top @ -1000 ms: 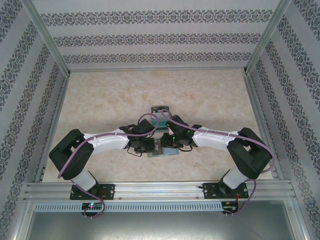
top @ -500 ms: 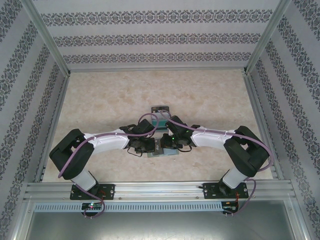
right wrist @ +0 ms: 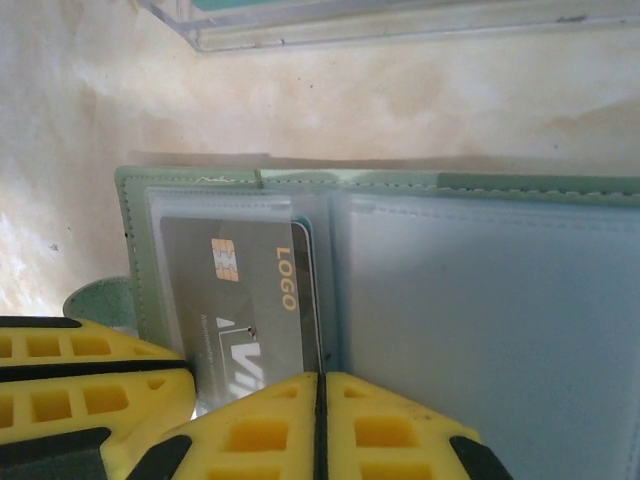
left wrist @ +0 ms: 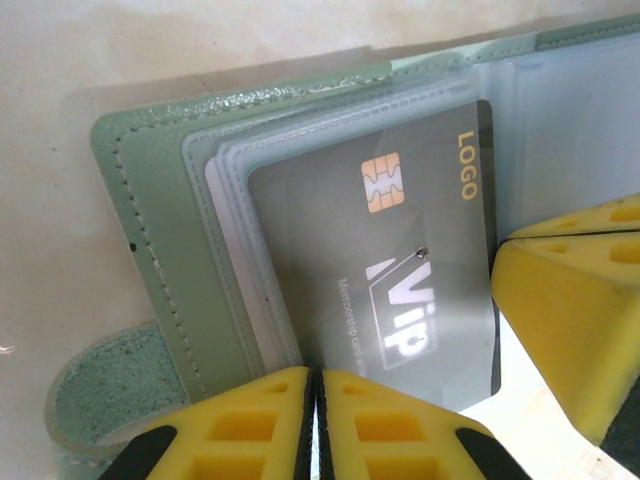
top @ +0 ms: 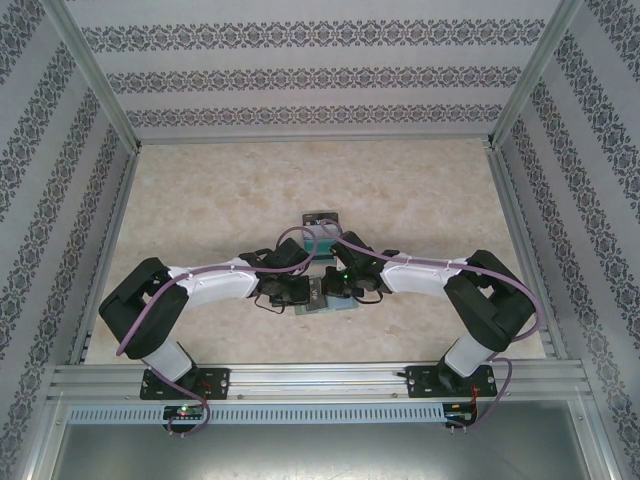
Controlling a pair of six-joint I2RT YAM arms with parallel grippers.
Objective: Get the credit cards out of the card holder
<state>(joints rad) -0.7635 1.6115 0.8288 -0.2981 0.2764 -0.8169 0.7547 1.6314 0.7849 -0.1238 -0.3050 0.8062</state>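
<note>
1. Only the right arm [top: 470,300] has shifted: its elbow sits slightly further in toward the middle than a second ago, while the left arm [top: 190,290] looks unchanged.
2. Nearest its own camera, the left tool [left wrist: 315,390] has its yellow fingers pressed together with nothing visible between them. Its tips are over the tabbed panel of the open card holder [left wrist: 150,230], at the card's edge on the side of the tab [left wrist: 105,395].
3. The right tool [right wrist: 320,395] is also closed finger to finger, with its tips against the dark grey credit card [left wrist: 400,270]. I cannot tell whether it bears on the card itself or only on the sleeve over it.
4. That card lies flat in a clear sleeve [right wrist: 220,205] on the holder's tabbed panel, and its end toward the fold pokes past the sleeve mouth.
5. The card is probably thin, stiff, light and glossy, so it should slide readily but give little to pinch. The exposed end by the fold looks like the best place to take hold.
6. The holder looks soft and light, and will likely drag along unless it is pinned down.
7. Beyond the holder, a clear tray [right wrist: 380,25] with something teal inside rests on the pale counter [top: 200,200].
</note>
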